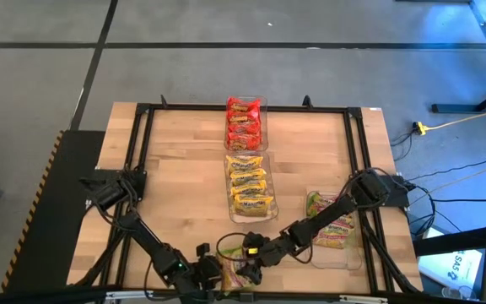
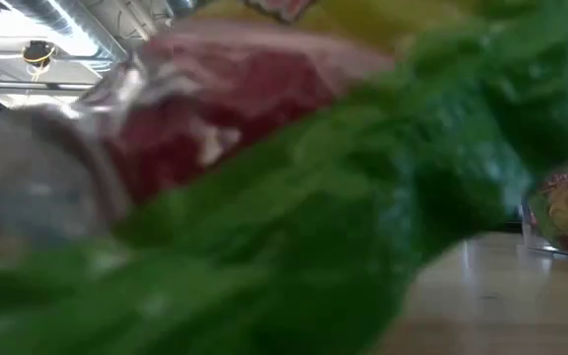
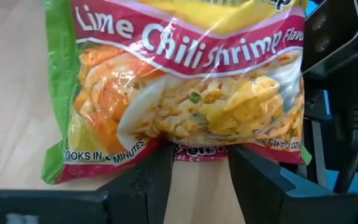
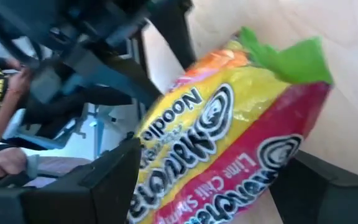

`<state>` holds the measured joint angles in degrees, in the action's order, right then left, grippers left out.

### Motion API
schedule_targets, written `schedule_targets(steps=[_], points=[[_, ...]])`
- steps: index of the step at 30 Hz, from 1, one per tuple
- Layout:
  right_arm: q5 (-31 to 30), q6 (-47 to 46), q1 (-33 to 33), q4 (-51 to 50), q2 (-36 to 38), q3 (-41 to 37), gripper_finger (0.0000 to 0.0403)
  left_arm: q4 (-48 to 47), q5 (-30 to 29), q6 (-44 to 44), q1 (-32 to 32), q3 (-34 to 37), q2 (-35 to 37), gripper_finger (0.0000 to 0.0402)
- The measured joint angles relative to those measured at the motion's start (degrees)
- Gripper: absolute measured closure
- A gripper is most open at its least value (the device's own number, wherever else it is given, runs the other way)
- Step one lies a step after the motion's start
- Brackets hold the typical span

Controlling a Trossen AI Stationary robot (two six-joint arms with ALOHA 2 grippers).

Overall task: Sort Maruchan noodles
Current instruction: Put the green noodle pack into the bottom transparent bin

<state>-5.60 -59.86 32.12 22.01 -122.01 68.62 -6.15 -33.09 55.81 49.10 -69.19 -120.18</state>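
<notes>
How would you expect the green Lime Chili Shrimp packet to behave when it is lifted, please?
The Lime Chili Shrimp packet probably holds its shape, since a flat noodle block fills it. Its glossy, crinkly wrapper looks slippery, so it may slide in the left gripper. It likely weighs little.

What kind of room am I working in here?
Likely a robotics lab or workshop: a wooden table with a black frame, grey floor crossed by cables, exposed ceiling ducts.
</notes>
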Motion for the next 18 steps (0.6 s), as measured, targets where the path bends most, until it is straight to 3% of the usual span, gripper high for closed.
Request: schedule_targets(steps=[6, 18], points=[[3.5, -1.2, 0.1, 0.3, 1.3, 0.0, 0.0107, 0.0, 0.0, 0.0, 0.0, 0.0, 0.0, 0.0249], [0.6, -6.3, 0.5, 6.9, -3.0, 0.2, 0.0107, 1.8, -1.6, -0.7, -0.3, 0.2, -0.2, 0.0249]])
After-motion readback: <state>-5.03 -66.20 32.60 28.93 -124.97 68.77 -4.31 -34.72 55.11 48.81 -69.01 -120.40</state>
